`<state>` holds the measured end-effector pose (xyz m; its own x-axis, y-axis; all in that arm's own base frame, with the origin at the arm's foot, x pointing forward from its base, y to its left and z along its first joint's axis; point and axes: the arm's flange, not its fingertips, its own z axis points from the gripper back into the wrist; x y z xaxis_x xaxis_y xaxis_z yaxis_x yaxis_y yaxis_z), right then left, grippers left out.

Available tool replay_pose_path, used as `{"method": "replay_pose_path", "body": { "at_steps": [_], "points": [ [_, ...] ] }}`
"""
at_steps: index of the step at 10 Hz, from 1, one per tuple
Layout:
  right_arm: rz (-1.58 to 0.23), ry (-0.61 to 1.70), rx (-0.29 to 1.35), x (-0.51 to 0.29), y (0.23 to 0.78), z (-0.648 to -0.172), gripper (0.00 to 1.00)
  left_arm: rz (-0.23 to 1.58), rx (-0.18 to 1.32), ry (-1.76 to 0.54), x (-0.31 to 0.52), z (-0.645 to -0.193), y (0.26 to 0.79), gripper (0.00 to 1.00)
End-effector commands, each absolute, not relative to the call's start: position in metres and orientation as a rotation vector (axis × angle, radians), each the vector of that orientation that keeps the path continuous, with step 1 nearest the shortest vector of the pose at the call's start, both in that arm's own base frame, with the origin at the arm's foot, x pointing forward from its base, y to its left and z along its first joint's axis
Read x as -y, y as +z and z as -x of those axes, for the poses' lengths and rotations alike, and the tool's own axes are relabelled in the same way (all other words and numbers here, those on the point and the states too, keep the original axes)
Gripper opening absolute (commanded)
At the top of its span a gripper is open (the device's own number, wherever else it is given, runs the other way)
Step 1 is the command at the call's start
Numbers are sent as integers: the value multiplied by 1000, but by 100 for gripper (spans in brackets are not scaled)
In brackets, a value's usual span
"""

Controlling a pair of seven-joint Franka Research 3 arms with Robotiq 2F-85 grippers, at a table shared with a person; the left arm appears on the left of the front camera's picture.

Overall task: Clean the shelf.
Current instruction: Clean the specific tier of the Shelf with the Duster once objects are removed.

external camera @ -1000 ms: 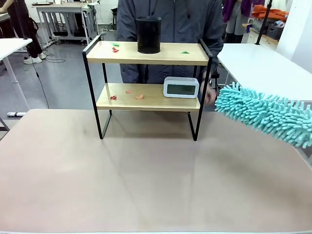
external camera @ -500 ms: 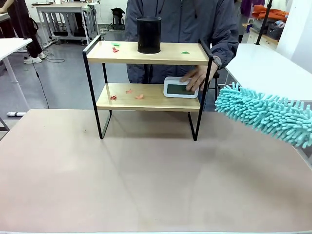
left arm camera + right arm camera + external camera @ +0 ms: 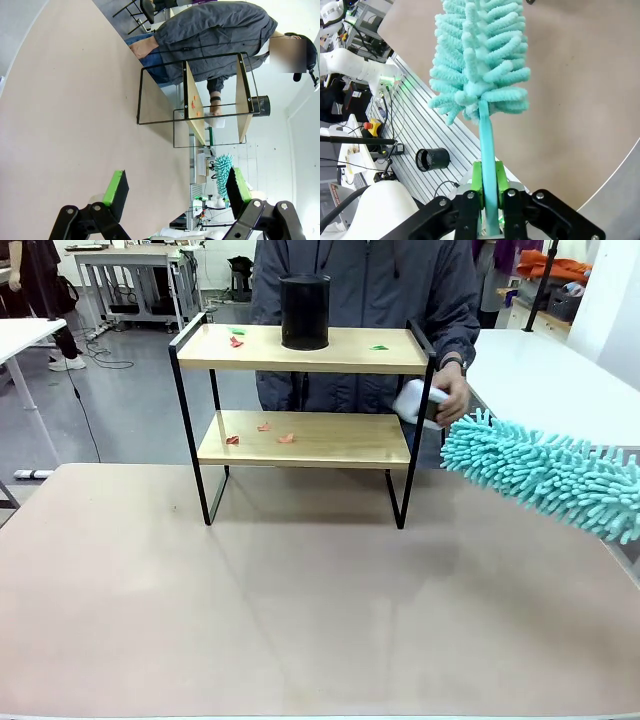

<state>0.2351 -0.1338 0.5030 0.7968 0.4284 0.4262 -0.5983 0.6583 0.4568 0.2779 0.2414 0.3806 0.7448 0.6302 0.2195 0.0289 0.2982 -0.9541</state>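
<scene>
You have hardly begun the cleaning, going by how things lie. The shelf (image 3: pixel 340 352) stands on the far part of the counter (image 3: pixel 300 590), in the middle, right in front of the person. No wiping is done yet. On the top board there are little red and green scraps (image 3: pixel 236 341) and a black cup (image 3: pixel 305 310). On the lower board there are three small reddish scraps (image 3: pixel 263 427) near its left end. The rest of that board is bare. The person's hand (image 3: pixel 452 400) holds a small white thing (image 3: pixel 415 402) in the air just beside the shelf's right post, off the boards. Your right hand (image 3: pixel 489 192) is clenched tight on the thin stick of the fluffy blue-green duster (image 3: pixel 545 475). The duster hangs in the air to the right of the shelf, with its tip near the right post, and it does not touch either board. Your left hand (image 3: pixel 177 186) is wide open with nothing in it, low over the counter and well apart from the shelf. What is left, I think, is to sweep the scraps off both boards, and the black cup may be in the way on top. I can read no words or brand on the cup, the white thing or the duster. The small labels far back in the right wrist view are too tiny to read.
</scene>
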Motion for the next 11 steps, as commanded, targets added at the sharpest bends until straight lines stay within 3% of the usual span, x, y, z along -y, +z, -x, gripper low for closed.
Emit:
{"method": "replay_pose_path", "body": {
  "at_steps": [1,7,8,11],
  "points": [
    [-613,591,281,135,509,-233,0,1231,674,423,-237,-276,379,100],
    [-613,591,281,135,509,-233,0,1231,674,423,-237,-276,379,100],
    [-619,591,294,134,503,-235,12,1231,674,423,-237,-276,379,100],
    [-554,557,276,106,528,-212,12,1231,674,423,-237,-276,379,100]
  ]
}}
